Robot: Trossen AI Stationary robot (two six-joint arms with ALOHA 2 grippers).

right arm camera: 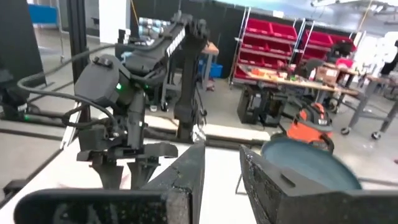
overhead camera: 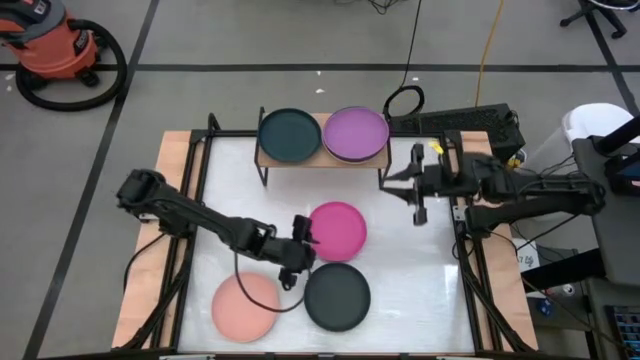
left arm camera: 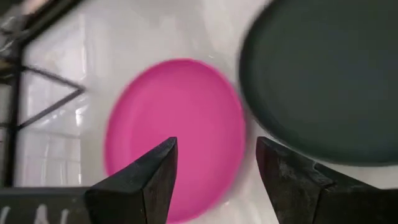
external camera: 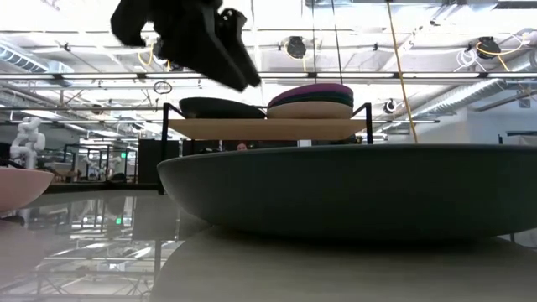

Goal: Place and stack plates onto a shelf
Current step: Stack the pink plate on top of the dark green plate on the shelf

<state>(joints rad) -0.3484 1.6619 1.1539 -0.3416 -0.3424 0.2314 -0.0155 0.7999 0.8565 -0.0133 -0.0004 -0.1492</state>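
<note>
On the shelf (overhead camera: pixel 322 158) rest a dark teal plate (overhead camera: pixel 290 135) and a purple plate (overhead camera: pixel 355 133). The low view shows the purple plate (external camera: pixel 312 89) stacked on a beige plate (external camera: pixel 310 108). A magenta plate (overhead camera: pixel 340 230), a dark grey plate (overhead camera: pixel 337 296) and a salmon plate (overhead camera: pixel 246 306) lie flat on the table. My left gripper (left arm camera: pixel 214 155) is open and hovers over the magenta plate (left arm camera: pixel 177 124) near its left rim. My right gripper (overhead camera: pixel 408 190) is open, in the air just right of the shelf.
Black frame rails (overhead camera: pixel 195 200) run along the table's left and right sides. The white tabletop (overhead camera: pixel 420 270) shows bare right of the plates. The dark grey plate (external camera: pixel 352 189) fills the low view's foreground. An orange vacuum (overhead camera: pixel 55 45) stands on the floor beyond the table.
</note>
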